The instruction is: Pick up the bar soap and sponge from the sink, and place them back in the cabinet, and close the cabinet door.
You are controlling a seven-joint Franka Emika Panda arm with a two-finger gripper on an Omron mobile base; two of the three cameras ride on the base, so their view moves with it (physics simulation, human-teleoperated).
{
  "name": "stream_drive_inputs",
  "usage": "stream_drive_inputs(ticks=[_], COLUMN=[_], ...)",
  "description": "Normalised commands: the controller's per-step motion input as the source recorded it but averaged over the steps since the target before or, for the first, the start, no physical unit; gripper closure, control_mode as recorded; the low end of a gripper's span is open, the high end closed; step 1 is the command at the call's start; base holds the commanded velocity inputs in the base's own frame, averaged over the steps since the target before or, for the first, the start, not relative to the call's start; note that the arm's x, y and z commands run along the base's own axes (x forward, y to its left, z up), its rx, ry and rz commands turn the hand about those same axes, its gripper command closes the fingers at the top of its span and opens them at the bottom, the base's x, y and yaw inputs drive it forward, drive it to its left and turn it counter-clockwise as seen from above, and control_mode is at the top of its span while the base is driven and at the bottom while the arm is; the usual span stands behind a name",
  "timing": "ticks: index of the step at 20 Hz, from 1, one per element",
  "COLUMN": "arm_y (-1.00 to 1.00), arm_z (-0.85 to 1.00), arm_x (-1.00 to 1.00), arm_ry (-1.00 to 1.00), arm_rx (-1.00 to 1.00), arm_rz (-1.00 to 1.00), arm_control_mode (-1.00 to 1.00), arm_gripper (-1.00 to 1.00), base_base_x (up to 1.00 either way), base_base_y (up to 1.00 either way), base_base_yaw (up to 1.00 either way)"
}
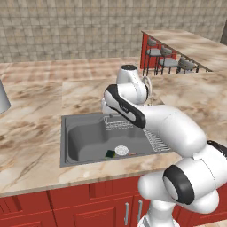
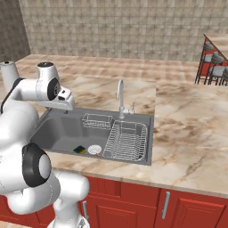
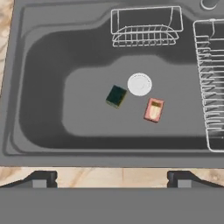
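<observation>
Spread wide and holding nothing, the jaws of the gripper [image 3: 109, 179] hang over the near rim of the sink [image 3: 39, 144], their two dark fingertips [image 3: 43, 178] showing above the strip of marble counter [image 3: 105, 175] in the hand view. Nearest to that rim among the things on the basin floor lies the bar soap [image 3: 153, 110], a small pinkish-brown bar lying flat, right of the basin's middle. Just to its left and slightly farther in sits the sponge [image 3: 116, 96], dark green face up; in the right base view it is the dark pad [image 2: 79, 149] with a yellow edge. Neither touches the other. The round white drain [image 3: 139, 84] lies just beyond them, close to the sponge's right corner. Along the basin's right side runs a long wire dish rack [image 3: 210, 87]. At the far wall hangs a smaller wire basket [image 3: 145, 27]. From the sink's far rim the chrome tap [image 2: 120, 98] rises. Farther back stands the tiled wall [image 2: 116, 26], and far right are bar stools [image 2: 213, 62] with grey seats.
</observation>
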Motion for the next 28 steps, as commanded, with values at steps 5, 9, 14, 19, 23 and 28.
stream_drive_inputs(ticks=[5, 9, 14, 19, 23, 28], arm_y=[-0.01, -0.05, -0.16, -0.34, -0.36, -0.33], arm_z=[-0.2, -0.14, -0.11, -0.03, -0.03, -0.04], arm_x=[0.07, 0.07, 0.03, 0.0, 0.0, 0.0], arm_ry=[0.0, 0.02, 0.06, 0.11, 0.12, 0.16], arm_rx=[0.0, 0.0, 0.0, 0.0, 0.0, 0.0], arm_rz=[-0.21, -0.23, -0.17, -0.02, 0.0, 0.0], arm_control_mode=[-1.0, -1.0, -1.0, -1.0, -1.0, -1.0], arm_gripper=[-1.0, -1.0, -1.0, -1.0, -1.0, -1.0], base_base_x=[0.0, 0.0, 0.0, 0.0, 0.0, 0.0], base_base_y=[0.0, 0.0, 0.0, 0.0, 0.0, 0.0], base_base_yaw=[0.0, 0.0, 0.0, 0.0, 0.0, 0.0])
